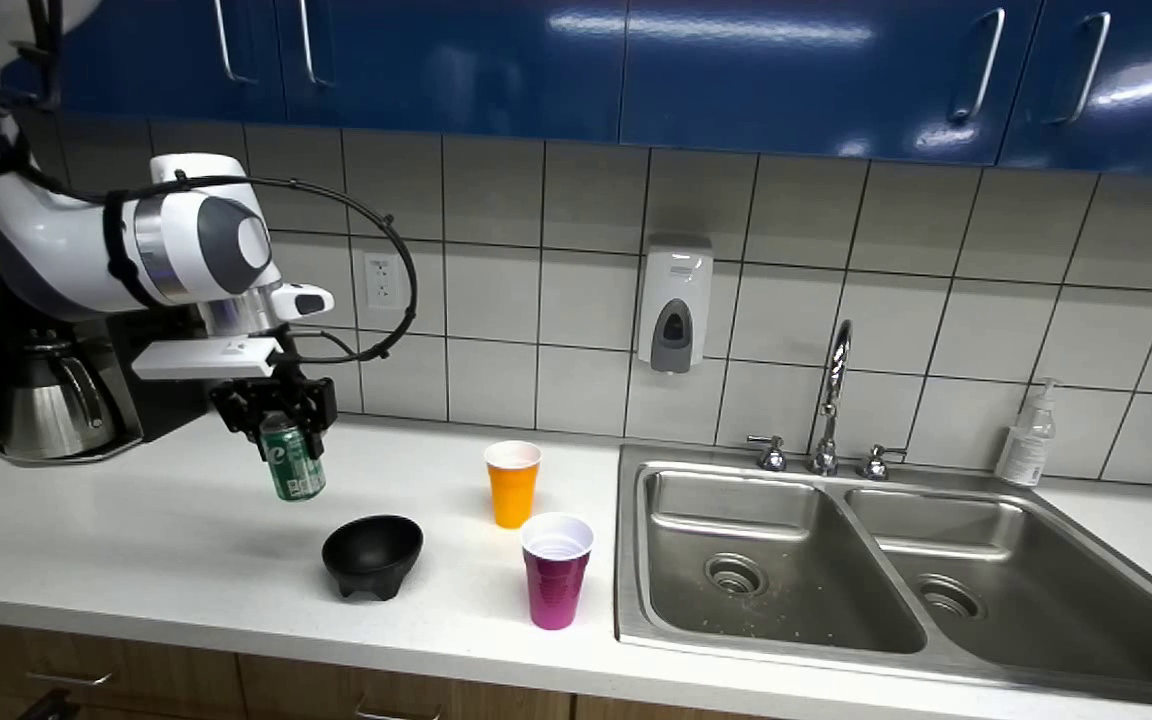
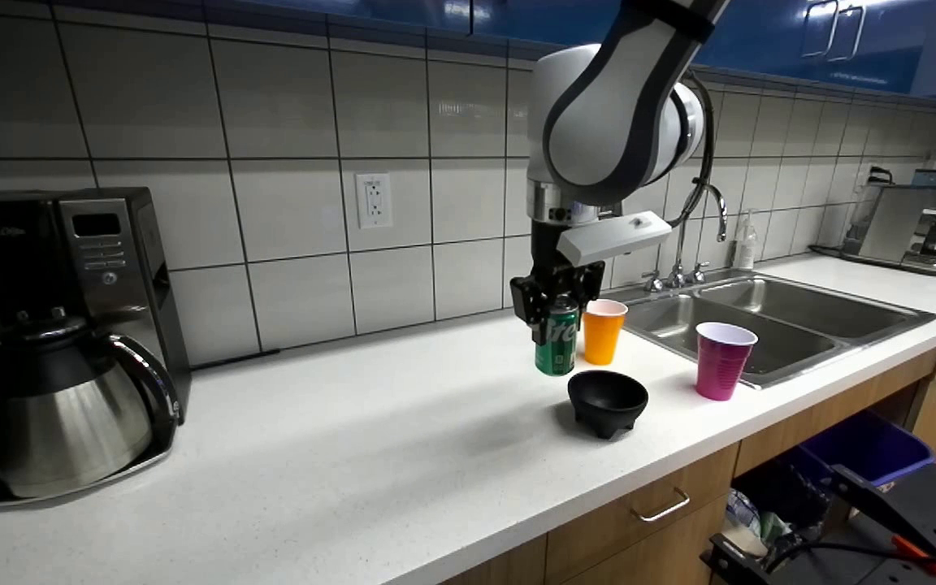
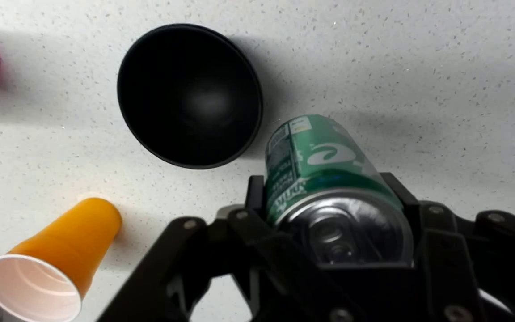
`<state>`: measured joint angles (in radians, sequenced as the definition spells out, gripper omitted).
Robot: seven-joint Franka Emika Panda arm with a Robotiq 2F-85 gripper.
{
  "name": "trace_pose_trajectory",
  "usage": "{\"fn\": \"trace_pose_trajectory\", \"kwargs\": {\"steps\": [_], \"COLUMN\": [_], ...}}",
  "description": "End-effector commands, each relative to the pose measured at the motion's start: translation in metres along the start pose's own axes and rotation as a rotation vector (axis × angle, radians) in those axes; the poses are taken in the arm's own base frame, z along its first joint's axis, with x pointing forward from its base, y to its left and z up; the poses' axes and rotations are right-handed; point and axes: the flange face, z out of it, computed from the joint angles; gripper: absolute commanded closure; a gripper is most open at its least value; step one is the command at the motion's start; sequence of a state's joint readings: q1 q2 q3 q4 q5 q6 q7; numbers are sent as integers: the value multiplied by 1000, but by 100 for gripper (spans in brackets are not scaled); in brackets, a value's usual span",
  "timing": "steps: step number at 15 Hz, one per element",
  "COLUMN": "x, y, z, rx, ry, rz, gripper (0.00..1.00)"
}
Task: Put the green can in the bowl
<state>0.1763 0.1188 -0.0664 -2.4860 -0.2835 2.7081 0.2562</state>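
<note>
The green can [image 1: 296, 472] is held above the counter by my gripper [image 1: 289, 440], slightly tilted. It also shows in an exterior view [image 2: 556, 354] and in the wrist view [image 3: 322, 154], silver top toward the camera. In the wrist view, the fingers of my gripper [image 3: 323, 181] press on both sides of the can near its top. The black bowl [image 1: 373, 558] stands upright and empty on the counter. It also shows in an exterior view [image 2: 608, 402] and, up and left of the can, in the wrist view [image 3: 190, 96]. The can is beside the bowl, not over it.
An orange cup [image 1: 513, 495] and a purple cup [image 1: 555, 580] stand on the white counter [image 1: 136, 530] between the bowl and the steel sink [image 1: 631, 560]. A coffee maker [image 2: 110, 268] stands at the counter's far end. A tiled wall [image 1: 496, 290] runs behind.
</note>
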Motion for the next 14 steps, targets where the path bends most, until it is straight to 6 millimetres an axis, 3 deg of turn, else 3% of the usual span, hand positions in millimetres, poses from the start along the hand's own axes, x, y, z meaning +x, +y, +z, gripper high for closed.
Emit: {"fn": "trace_pose_trajectory", "kwargs": {"steps": [1,14], "x": [-20,-51], "y": [22,77], "z": [-14,-2], "rx": [-9,-18], "ry": [15,-7], "rz": [18,41], "gripper": [62,62]}}
